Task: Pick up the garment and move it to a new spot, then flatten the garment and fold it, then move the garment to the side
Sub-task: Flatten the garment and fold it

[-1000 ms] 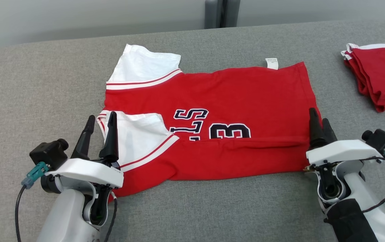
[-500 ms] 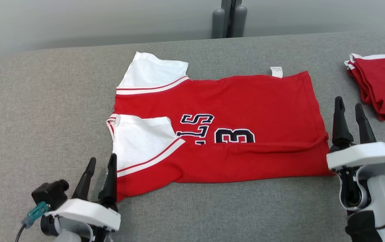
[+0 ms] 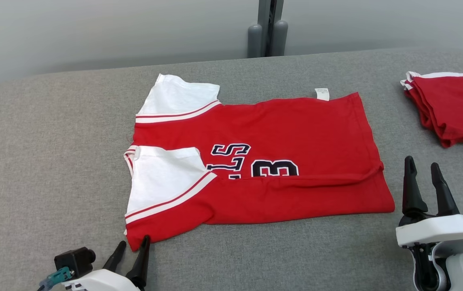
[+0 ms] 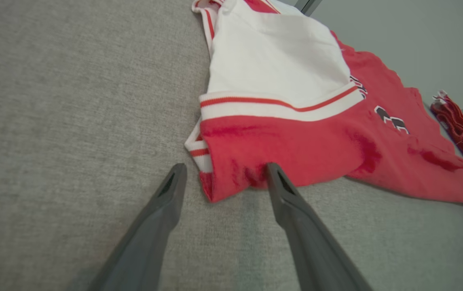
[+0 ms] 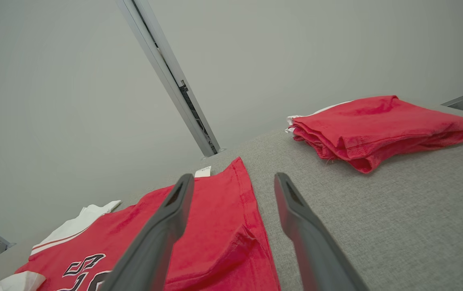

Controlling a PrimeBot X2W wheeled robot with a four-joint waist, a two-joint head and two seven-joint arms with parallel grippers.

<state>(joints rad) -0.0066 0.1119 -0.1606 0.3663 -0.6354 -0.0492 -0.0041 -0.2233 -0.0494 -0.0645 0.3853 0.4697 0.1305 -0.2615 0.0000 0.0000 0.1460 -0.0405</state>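
The garment is a red jersey with white sleeves and dark lettering, lying flat on the grey table, its near long edge folded over onto the front. My left gripper is open at the bottom left, its tips just short of the garment's near left corner. My right gripper stands open off the garment's right end, above bare table, nothing between its fingers. In the right wrist view the garment lies to the left of the right gripper.
A stack of folded red garments lies at the table's right edge, also in the right wrist view as a red pile. The grey table has free cloth left of the jersey. A grey post stands behind the far edge.
Both grippers have drawn back toward me, left down-left, right to the right. The head camera has shifted a little.
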